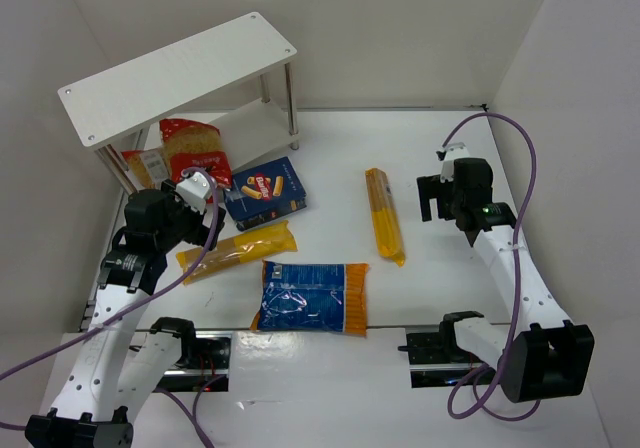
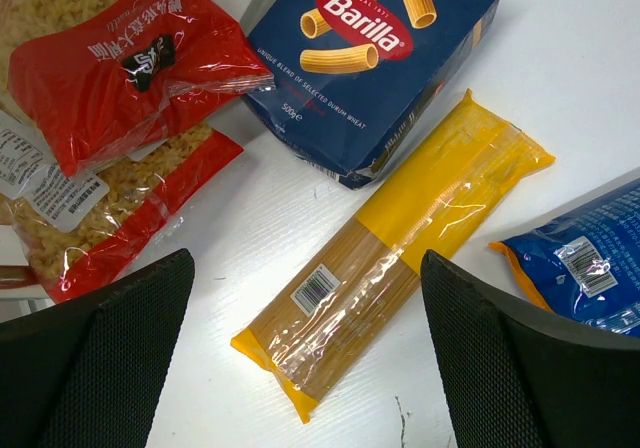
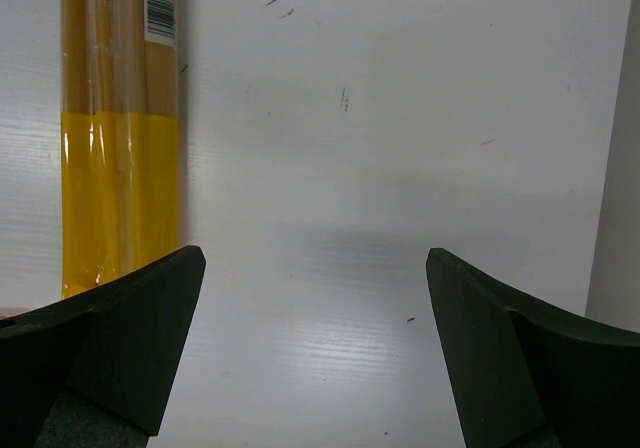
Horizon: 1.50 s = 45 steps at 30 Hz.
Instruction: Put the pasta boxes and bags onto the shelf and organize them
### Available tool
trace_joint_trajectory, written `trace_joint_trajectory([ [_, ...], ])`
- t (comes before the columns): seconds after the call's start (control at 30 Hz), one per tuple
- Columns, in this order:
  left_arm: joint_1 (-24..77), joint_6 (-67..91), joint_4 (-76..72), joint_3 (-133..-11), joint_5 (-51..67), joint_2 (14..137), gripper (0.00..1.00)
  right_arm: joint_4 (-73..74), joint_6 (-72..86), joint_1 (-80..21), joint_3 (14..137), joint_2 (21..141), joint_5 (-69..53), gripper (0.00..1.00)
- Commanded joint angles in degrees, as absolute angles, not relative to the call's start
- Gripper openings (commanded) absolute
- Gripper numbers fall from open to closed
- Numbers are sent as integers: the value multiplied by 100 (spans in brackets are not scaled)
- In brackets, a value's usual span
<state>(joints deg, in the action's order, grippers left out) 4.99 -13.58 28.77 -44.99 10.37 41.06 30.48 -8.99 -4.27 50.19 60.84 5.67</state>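
Observation:
The white two-tier shelf stands at the back left. A red-and-clear pasta bag lies at its lower tier, partly under the top board; it also shows in the left wrist view. The dark-blue pasta box lies flat on the table beside it. A narrow yellow bag lies in front of the box. The blue bag with an orange end lies nearer. A second yellow bag lies mid-table. My left gripper hovers open above the first yellow bag. My right gripper is open, right of the second yellow bag.
White walls close in the table at the left, back and right. Purple cables loop off both arms. The arm bases and mounting brackets sit at the near edge.

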Motion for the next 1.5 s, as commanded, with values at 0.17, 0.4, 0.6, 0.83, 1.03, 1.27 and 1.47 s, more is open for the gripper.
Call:
trace_joint_trajectory([
  [0.17,466,-1441,2795,-4491,1169,4096,99,2935,-1466,-466,5133,5959,-121,100],
  [0.4,466,-1389,2795,-4491,1055,4096,99,3830,-2969,-1693,5545,6292,-1546,100],
  [0.6,414,-1336,2742,-4491,993,4096,99,3981,-3462,-3890,5573,6784,-1239,100],
  [0.83,308,-1283,2742,-4491,993,4130,99,3771,-3647,-5105,5301,7496,-1564,100],
  [1.03,308,-1336,2742,-4491,993,4385,99,3507,-3805,-5721,5300,8006,-1792,100],
  [1.27,308,-1389,2742,-4491,940,4518,99,3183,-4052,-5722,5414,8727,-1978,100],
  [1.47,308,-1389,2742,-4491,940,4518,99,2936,-4236,-5722,5414,9350,-2030,100],
])
